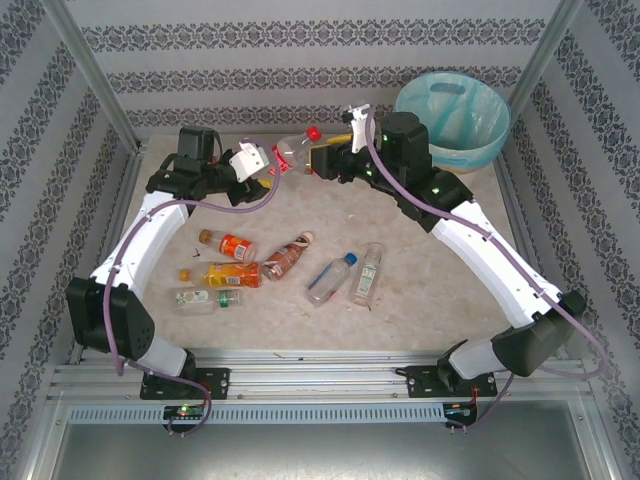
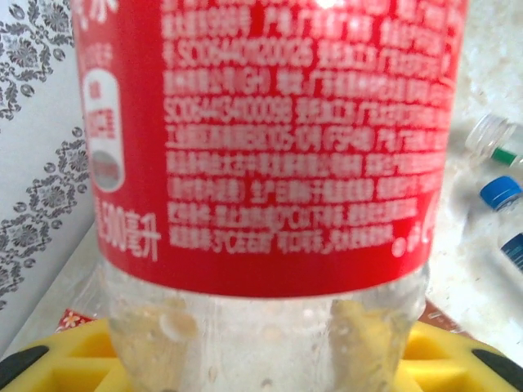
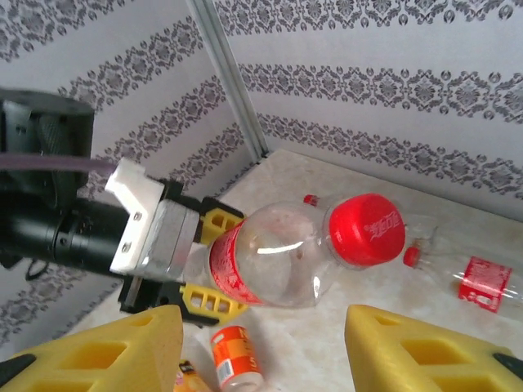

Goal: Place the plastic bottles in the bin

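Likely handover: left jaws pinch red-label bottle (image 3: 274,261), right jaws spread; next clamp its neck, carry to bin (image 1: 462,157).

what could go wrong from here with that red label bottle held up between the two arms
1. The left tool holds the bottle by its lower end while the right tool is open near the cap. Letting go early would likely drop it onto the table.
2. The bottle is smooth and narrows toward the cap, so the right tool may slip off when closing.
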Tool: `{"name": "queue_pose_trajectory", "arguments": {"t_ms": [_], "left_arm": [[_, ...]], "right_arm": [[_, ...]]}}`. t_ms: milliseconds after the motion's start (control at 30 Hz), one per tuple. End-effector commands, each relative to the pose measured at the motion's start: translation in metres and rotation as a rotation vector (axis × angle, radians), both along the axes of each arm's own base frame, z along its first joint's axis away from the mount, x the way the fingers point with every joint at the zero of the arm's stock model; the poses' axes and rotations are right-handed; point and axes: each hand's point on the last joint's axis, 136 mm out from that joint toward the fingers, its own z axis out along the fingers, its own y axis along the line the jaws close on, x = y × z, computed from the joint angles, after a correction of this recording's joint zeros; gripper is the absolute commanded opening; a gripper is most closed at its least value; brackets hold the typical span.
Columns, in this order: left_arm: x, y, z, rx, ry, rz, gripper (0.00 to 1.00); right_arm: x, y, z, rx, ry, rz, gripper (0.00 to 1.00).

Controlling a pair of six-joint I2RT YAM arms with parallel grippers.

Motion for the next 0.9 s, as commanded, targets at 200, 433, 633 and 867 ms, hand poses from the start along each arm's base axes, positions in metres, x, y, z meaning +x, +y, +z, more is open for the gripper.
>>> {"name": "queue_pose_trajectory", "arguments": {"t_ms": [200,433,633,867], "left_arm": [[-0.019,-0.016,0.025,-0.147,-0.065,-0.063,0.48],[-0.027,-0.022,0.025,-0.142,-0.072,-0.093,0.48],[-0.033,-0.026,0.027,-0.143,-0.081,-0.116,0.48],[-0.035,-0.028,0.029,-0.148,-0.088,-0.127,0.47]], "right_arm": [[0.011,0.001,0.026,0.202,0.082,-0.018,0.56],[0.017,0.004,0.017,0.201,0.136,-0.023,0.56],[0.020,0.010,0.011,0.192,0.168,-0.019,0.56],[0.025,0.008,0.005,0.171,0.178,-0.048,0.56]]}}
